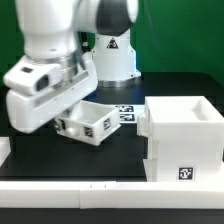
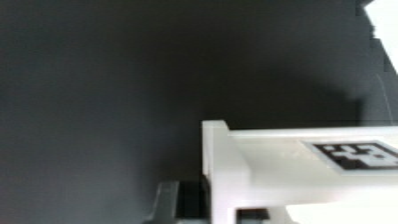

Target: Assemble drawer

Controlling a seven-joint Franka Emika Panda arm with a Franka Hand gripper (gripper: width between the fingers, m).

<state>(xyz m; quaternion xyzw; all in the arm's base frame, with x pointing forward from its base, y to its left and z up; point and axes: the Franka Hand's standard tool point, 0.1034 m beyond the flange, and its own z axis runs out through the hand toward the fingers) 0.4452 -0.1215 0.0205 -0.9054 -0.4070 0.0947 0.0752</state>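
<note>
In the exterior view we see the tool [image 1: 63, 117] clenched on one end of a tray [image 1: 93, 123], which sits tilted just above the black surface [image 1: 115, 152]. The tray sticks out from under the tool toward the exterior view's right. The case [image 1: 186, 132] stands apart on that side, its opening up. In the wrist view the tool [image 2: 221, 206] straddles the tray's [image 2: 294, 150] white wall, one dark finger [image 2: 169, 203] against its outer face, with the dark surface [image 2: 107, 90] beyond.
</note>
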